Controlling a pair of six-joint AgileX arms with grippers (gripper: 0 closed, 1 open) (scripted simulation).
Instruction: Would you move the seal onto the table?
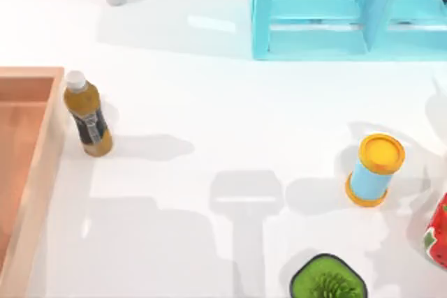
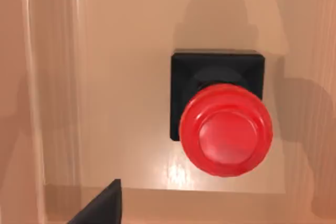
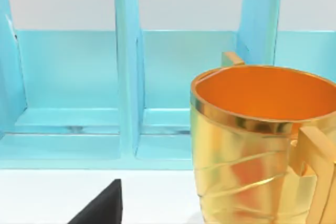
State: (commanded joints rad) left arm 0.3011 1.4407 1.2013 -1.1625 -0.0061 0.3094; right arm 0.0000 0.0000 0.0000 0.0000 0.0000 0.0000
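The seal (image 2: 220, 116) — a small stamp with a black square block base and a glossy red ball knob — stands upright on the orange-brown wooden floor of the tray (image 2: 121, 77), seen from directly above in the left wrist view, right of the frame's centre. A dark tip of the left tool (image 2: 102, 207) shows at the lower left edge of that frame, apart from the seal; whether it is released or clenched cannot be told. In the top view, the tray's raised wooden rim (image 1: 43, 172) runs down the left edge, resting on the glossy white surface (image 1: 223, 116). Just beside the rim stands an amber bottle with a white cap and dark label (image 1: 87, 114). A turquoise shelf unit (image 1: 314, 8) sits at the upper right, and a pale blue canister with a yellow lid (image 1: 375, 169) at the right. The right wrist view shows a shiny gold mug with an orange inside (image 3: 257, 145) before the turquoise shelf, with a dark tip of the right tool (image 3: 102, 207) at the lower left — its state cannot be told.
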